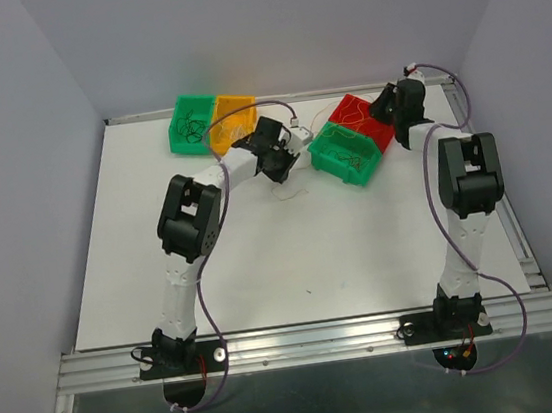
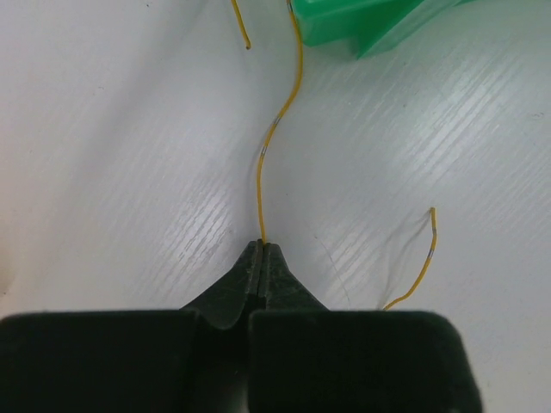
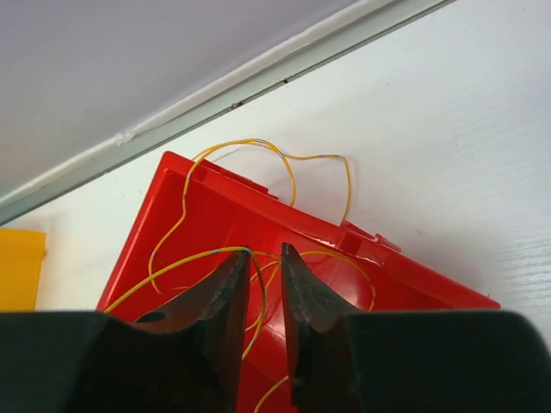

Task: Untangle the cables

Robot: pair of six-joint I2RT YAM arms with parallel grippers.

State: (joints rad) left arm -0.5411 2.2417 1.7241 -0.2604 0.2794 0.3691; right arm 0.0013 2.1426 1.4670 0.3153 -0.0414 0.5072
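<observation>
Yellow, hair-thin: one cable, pinched partway along between the fully closed tips of the left claw. From the tips it runs in a loose wave toward 12 o'clock across the white counter. It reaches the top of the left wrist view just beside a green bin. Its loose tail, curved, lies on the counter at 3 o'clock of the tips and runs back under the claw. A short yellow end shows at 12 o'clock.

Further yellow cables: several curly strands in a red bin, one loop hanging over its far rim at 12 o'clock. The right claw hangs over this bin, fingers parted by a narrow gap. One strand crosses at that gap, which is far wider than the strand; whether the strand touches a finger cannot be told.

From overhead, the red bin sits at 1 o'clock of the counter's middle, with the green bin against its 7 o'clock side. At 11 o'clock, by the far edge, a second green bin holds dark curly strands. An orange-yellow bin touches it at 3 o'clock. The left claw is low over the counter between the orange-yellow bin and the first green bin.
</observation>
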